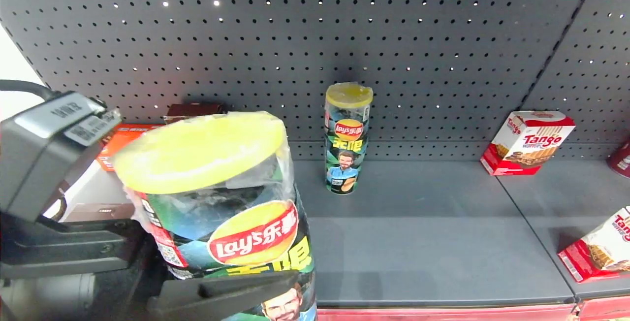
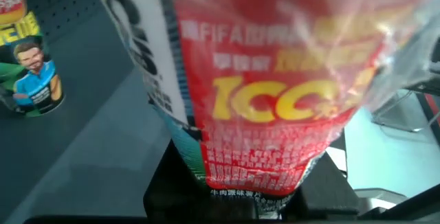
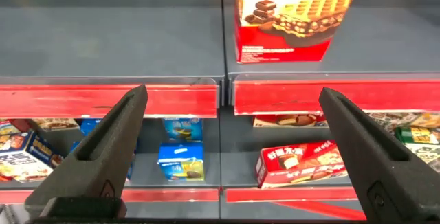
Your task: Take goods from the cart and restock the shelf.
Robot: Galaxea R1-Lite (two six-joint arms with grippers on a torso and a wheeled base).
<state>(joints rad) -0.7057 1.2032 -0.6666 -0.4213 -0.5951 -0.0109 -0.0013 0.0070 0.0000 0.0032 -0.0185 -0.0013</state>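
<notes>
Left claw (image 1: pixel 206 274): closed on the can (image 1: pixel 221 198), gripping its lower body. One finger (image 1: pixel 221 286) crosses the can's front. The can is upright with its yellow lid on top, at the front left of the shelf (image 1: pixel 433 242). Contact with the shelf cannot be determined.

A second can (image 1: pixel 347 139) stands upright at the back of the shelf, well apart from the first.

Right claw (image 3: pixel 234 93): jaws wide apart, holding nothing. It faces the shelf's red front edge, below a wafer box (image 3: pixel 292 18).

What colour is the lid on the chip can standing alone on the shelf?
Yellow, clearest in the head view: lid on the standing can.
</notes>
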